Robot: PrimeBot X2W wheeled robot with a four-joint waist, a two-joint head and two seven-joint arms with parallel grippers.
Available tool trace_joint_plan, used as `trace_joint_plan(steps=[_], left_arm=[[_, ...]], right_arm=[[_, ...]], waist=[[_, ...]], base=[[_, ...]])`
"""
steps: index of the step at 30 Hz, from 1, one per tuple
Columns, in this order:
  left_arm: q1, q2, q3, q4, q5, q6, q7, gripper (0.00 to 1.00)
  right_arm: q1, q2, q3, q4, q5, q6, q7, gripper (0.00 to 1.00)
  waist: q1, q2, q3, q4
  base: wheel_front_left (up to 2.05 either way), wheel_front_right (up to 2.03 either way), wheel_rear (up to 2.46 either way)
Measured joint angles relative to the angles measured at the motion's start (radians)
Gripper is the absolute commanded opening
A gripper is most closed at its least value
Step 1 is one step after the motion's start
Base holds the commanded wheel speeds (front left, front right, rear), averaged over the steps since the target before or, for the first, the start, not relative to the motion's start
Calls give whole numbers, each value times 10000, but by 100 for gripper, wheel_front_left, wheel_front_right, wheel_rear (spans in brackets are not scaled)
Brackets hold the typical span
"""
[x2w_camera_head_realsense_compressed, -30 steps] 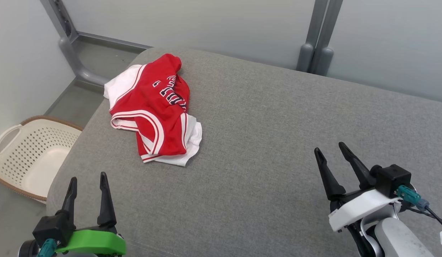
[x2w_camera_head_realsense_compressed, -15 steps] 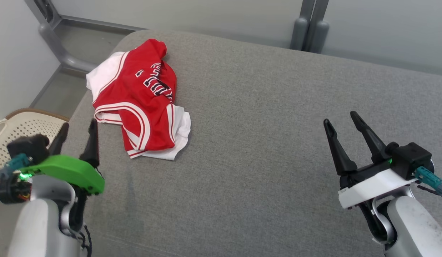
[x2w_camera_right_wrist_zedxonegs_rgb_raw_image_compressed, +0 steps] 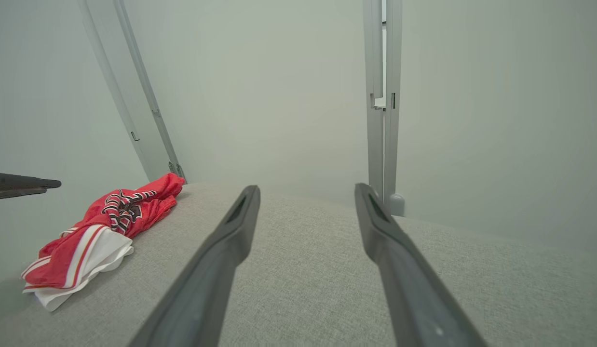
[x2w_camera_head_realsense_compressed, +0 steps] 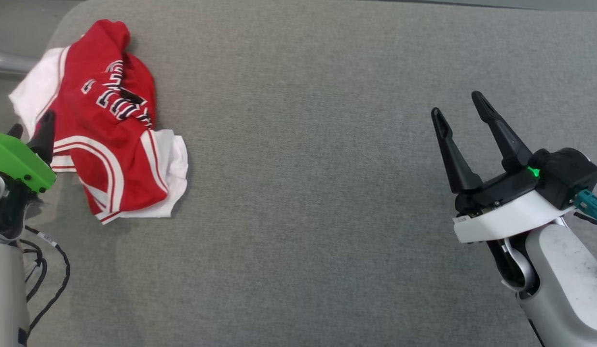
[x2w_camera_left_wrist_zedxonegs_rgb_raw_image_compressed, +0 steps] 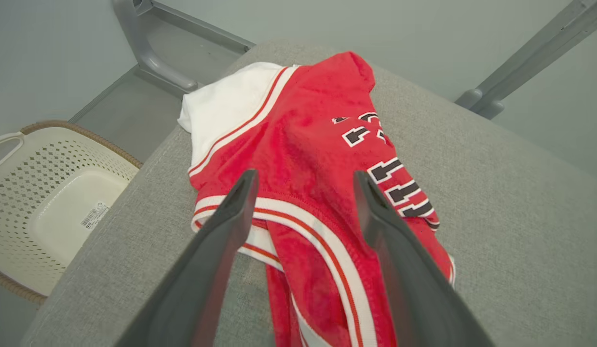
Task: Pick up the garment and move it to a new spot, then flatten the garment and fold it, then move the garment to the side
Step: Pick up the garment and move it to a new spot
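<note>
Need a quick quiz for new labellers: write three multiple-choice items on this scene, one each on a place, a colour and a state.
1. Where on the grey cushion is the shirt, in the head view? A far left B middle C far right
2. Shirt's main colour? A blue B red C green
3. The left jaws are: A shut on the shirt B shut, empty C open
A, it lies by the cushion's left edge; B, red with white trim; C, they stand spread over the shirt.
</note>
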Motion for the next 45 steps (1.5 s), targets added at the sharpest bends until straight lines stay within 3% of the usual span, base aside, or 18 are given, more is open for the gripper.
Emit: trace_joint_plan(steps=[8,13,15,24,33,39,45], left_arm=[[-521,359,-675,1885,-621,-6,1187,100],[-641,683,-1095,2313,-1039,-10,1636,100],[-652,869,-1210,2320,-1076,-10,1388,0],[-898,1450,-2495,1960,-1099,-13,863,0],[-1498,2015,-4134,-677,-1216,-13,1321,0],[-1682,1987,-4786,-2838,-1254,-13,1898,0],[-1721,1342,-5204,-4658,-1310,153,2057,0]], right_arm=[[-300,63,-73,-73,-2,0,-2,100],[-328,169,-151,-44,-2,0,0,100],[-328,198,-184,-21,-2,0,0,100],[-272,545,-77,217,-12,0,0,100],[112,1154,-98,773,94,0,0,100],[309,1425,-378,882,96,0,0,100],[498,1478,-848,874,94,0,0,100]], waist=[[0,1,823,-1020],[0,1,1112,-1502],[0,1,1177,-1646],[1,0,690,-1704],[1,0,-491,-1696],[0,0,-1157,-2004],[0,1,-1460,-2679]], base=[[0,0,0],[0,0,0],[0,0,0],[0,0,0],[0,0,0],[0,0,0],[0,0,0]])
